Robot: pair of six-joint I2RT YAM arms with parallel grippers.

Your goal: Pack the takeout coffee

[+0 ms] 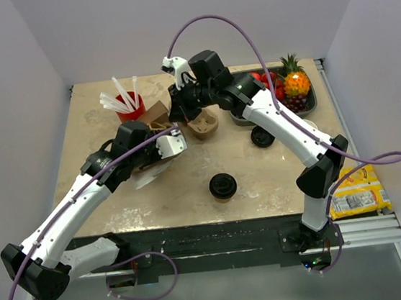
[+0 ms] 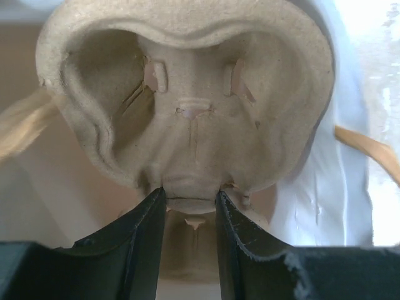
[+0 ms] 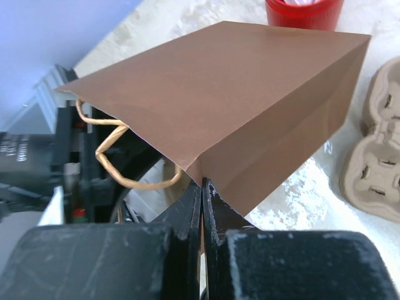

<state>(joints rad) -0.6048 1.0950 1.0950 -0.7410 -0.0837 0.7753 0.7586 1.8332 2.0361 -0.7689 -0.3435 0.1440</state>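
Coffee (image 1: 223, 186) stood unpacked on the worktop (image 1: 276, 177), well apart from the bag (image 3: 250, 94). Right claw (image 3: 201, 187) pinched the bag's edge, likely steadying it, while left claw (image 2: 189, 201), narrow, gripped a carrier (image 2: 187, 112) at its mouth.

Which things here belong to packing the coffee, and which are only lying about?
For the job: coffee, bag, carrier.
Lying about: loose lid, red cup, fruit, yellow packets.
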